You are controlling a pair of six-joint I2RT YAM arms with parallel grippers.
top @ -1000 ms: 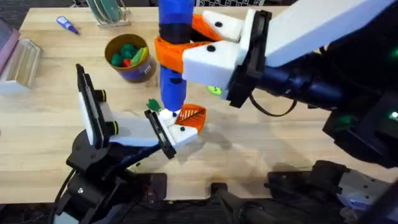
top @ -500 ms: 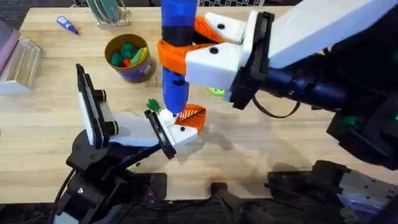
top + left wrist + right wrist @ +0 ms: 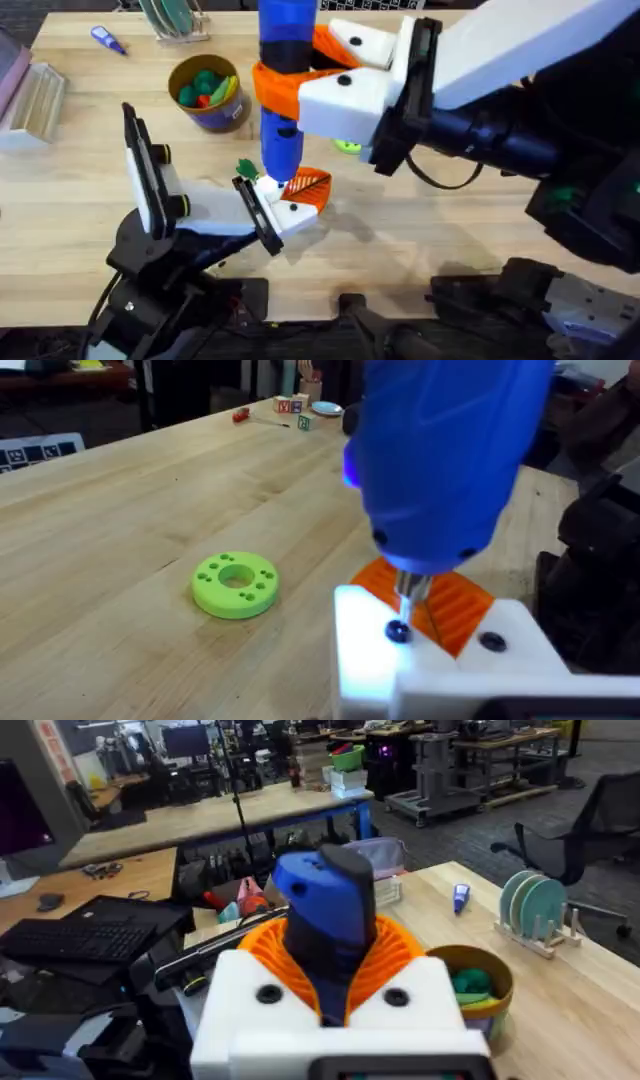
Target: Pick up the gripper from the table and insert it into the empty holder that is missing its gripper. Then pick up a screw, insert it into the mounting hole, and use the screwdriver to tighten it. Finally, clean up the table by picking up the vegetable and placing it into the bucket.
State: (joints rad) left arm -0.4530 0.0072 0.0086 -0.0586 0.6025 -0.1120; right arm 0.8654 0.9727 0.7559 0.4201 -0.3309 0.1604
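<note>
The right gripper [image 3: 300,75], fingers clamped on the upright screwdriver [image 3: 283,90], holds its bit straight down on the screw [image 3: 397,631] in the holder [image 3: 285,212]; left fingers shut.

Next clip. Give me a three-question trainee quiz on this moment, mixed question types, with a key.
1. True or false: the right gripper is shut on the screwdriver.
2. The screwdriver's bit comes down at:
A. the green disc
B. a screw in the holder
C. the bucket
3. Fill in: the vegetable lies on the ____, beside the holder.

Key: 1 true; 2 B; 3 table.
</note>
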